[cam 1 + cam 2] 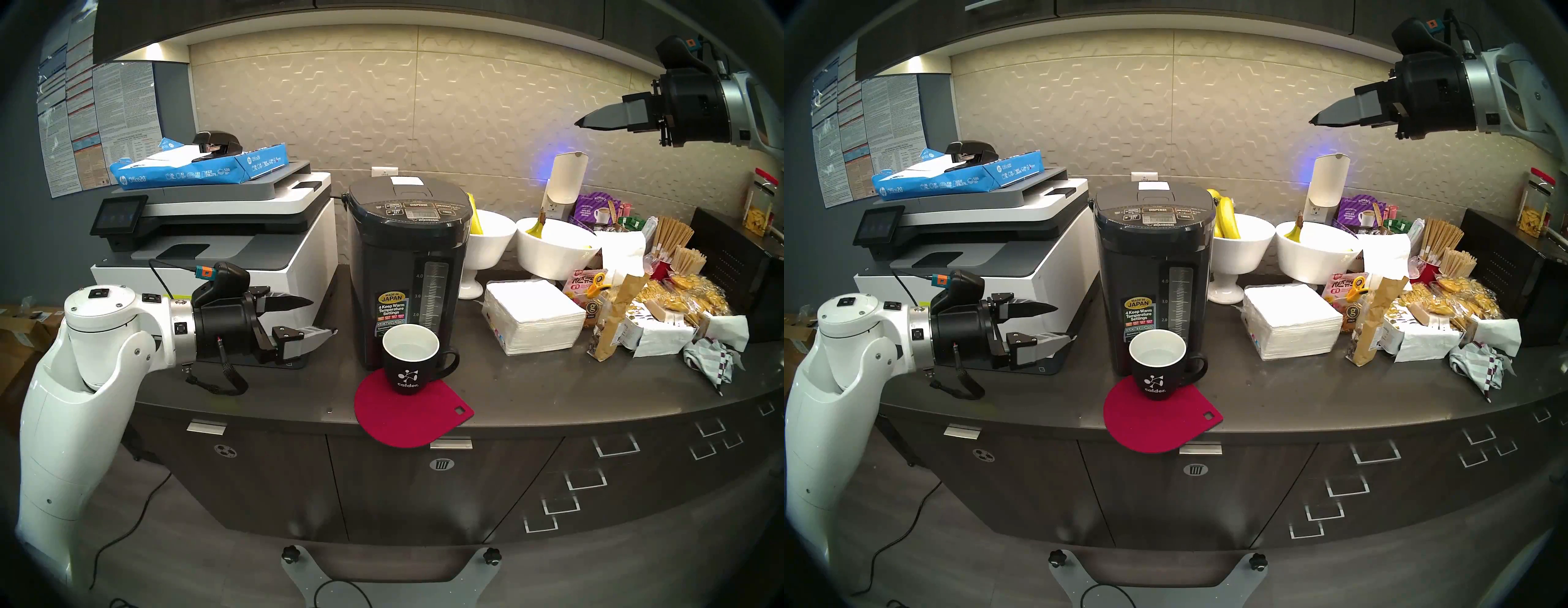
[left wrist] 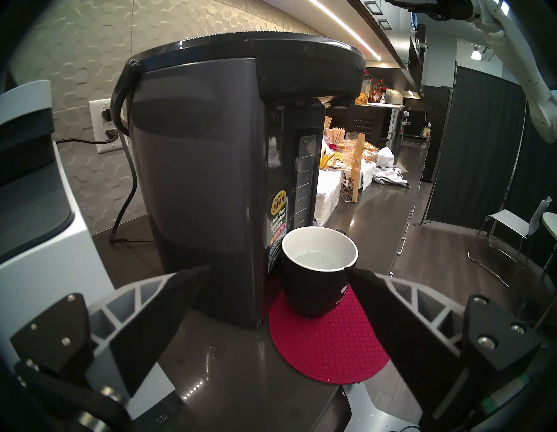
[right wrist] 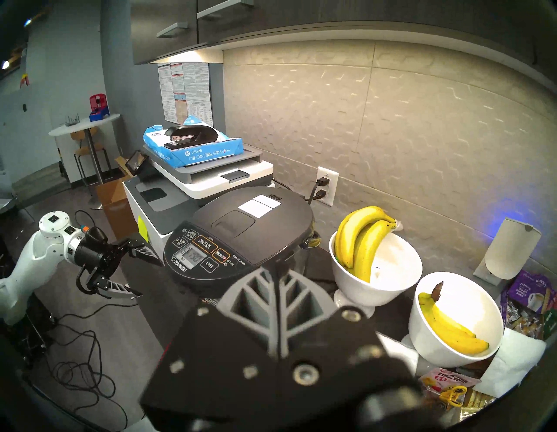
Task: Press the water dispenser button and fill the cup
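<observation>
A: Head view, R first: my right end effector (image 1: pixel 583 122) is pinched fully closed, empty, up high and well apart from the water dispenser (image 1: pixel 405 271).

B: Left?

A: Left end effector (image 1: pixel 320 316) gapes wide, holds nothing, near the cup (image 1: pixel 409 361).

B: Handling?

A: Cup's on a red mat (image 1: pixel 409 414) on the table, touching the dispenser's front. Ceramic, rigid, slick, prob. fragile; water already inside, so take it by the body. Button (image 3: pixel 204 245) is a stiff key; I'd press w/ closed tips.

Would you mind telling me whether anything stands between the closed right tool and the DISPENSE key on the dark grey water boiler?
Nothing visible does. The right tool hangs shut, high and off to the right of the dark grey water boiler; only open air lies between it and the wide DISPENSE key on the lid panel.
</observation>
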Controlling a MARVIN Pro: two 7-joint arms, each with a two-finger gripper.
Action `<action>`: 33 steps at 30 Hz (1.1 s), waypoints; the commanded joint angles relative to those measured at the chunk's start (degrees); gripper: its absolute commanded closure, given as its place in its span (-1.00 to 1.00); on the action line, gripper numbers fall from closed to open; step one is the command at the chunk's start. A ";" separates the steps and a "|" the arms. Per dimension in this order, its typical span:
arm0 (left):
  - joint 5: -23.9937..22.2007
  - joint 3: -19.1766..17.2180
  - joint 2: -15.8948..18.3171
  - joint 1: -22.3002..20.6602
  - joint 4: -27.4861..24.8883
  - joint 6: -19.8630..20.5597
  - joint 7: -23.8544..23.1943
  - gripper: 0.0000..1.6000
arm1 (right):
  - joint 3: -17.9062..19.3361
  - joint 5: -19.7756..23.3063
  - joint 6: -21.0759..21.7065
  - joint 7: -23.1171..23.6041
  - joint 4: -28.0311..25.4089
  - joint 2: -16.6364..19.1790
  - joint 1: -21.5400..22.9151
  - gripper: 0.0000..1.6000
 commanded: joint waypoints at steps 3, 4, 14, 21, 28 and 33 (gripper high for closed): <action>-0.08 -0.31 0.05 -0.14 -0.35 -0.05 -0.04 -1.00 | 2.23 1.67 1.47 0.77 -1.85 1.33 1.72 1.00; -0.08 -0.31 0.05 -0.14 -0.35 -0.05 -0.04 -1.00 | 2.38 1.73 1.53 0.80 -1.95 1.39 1.78 1.00; -0.08 -0.31 0.05 -0.14 -0.35 -0.05 -0.04 -1.00 | 3.81 1.16 1.53 1.01 -3.09 1.80 1.99 1.00; -0.08 -0.30 0.05 -0.15 -0.35 -0.05 -0.05 -1.00 | 5.11 0.64 1.53 2.02 -3.94 2.02 2.14 1.00; -0.08 -0.30 0.05 -0.15 -0.34 -0.05 -0.05 -1.00 | 5.75 -0.04 1.53 2.96 -4.68 2.14 1.97 1.00; -0.08 -0.29 0.05 -0.15 -0.34 -0.05 -0.05 -1.00 | 5.94 -1.74 1.53 3.43 -5.80 2.21 1.88 1.00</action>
